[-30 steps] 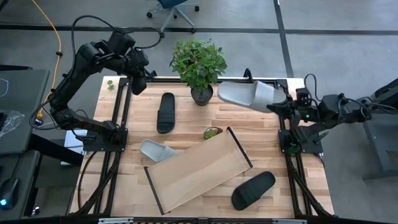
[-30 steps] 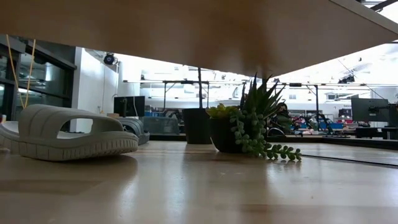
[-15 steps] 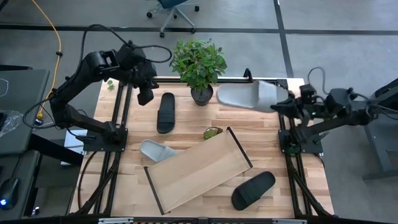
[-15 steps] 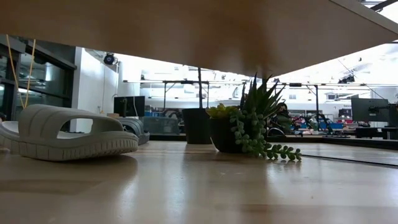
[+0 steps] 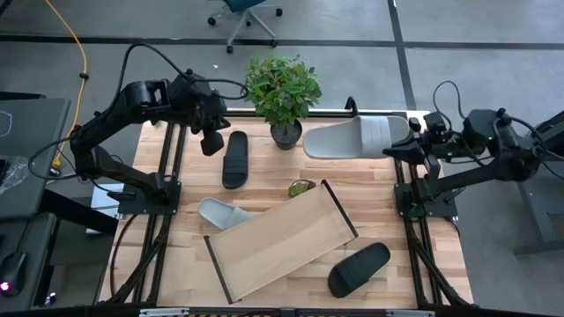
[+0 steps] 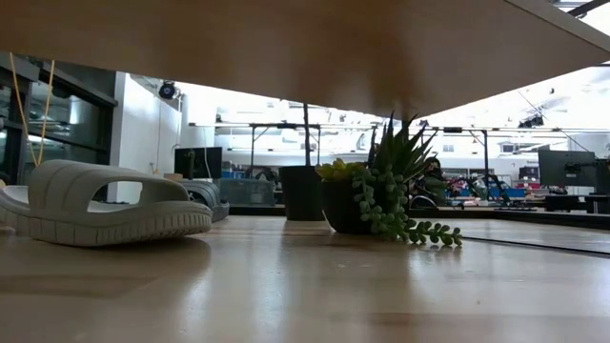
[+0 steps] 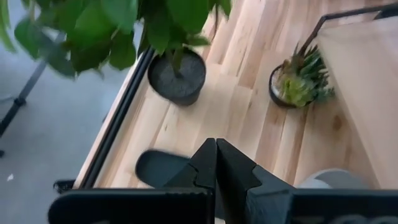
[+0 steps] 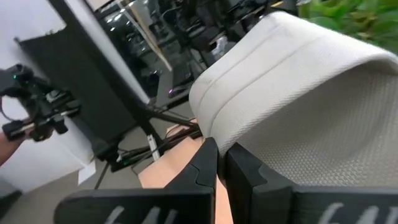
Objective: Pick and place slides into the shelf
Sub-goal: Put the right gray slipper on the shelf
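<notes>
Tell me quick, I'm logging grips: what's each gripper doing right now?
Left gripper: shut, holding nothing, above the black slide.
Right gripper: shut on the grey slide, held up off the table.

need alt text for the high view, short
The right gripper is shut on a light grey slide, held above the slatted wooden table's far right. The light-wood shelf tray lies empty, and the shut left gripper hovers beside a black slide.
</notes>
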Available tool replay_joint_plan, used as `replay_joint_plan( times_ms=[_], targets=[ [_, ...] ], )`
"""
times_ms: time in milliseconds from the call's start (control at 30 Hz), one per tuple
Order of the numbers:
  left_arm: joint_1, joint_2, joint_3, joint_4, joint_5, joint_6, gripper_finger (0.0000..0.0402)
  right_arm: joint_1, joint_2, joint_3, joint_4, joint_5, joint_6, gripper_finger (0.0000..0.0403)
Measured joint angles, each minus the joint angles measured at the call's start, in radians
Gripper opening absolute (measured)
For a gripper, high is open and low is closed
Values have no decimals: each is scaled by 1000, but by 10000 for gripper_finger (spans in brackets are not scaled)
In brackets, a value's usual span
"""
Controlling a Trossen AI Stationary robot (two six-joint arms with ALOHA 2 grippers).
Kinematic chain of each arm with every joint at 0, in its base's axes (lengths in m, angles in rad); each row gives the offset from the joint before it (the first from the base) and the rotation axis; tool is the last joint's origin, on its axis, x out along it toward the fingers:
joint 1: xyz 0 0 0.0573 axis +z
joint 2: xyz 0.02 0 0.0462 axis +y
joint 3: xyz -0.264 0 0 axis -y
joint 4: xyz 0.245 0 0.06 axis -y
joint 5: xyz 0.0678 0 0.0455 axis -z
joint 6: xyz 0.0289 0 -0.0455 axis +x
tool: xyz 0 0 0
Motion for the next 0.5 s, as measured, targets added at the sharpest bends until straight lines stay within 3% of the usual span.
replay_joint_plan(
  times_ms=[367, 500],
  targets=[
    [-108, -1, 0, 76, -4, -34, 1, -176, 118, 48, -4, -297, -95, 0],
    [-159, -1, 0, 76, -52, -49, 1, -269, 153, 48, -4, -438, -120, 0]
  ],
)
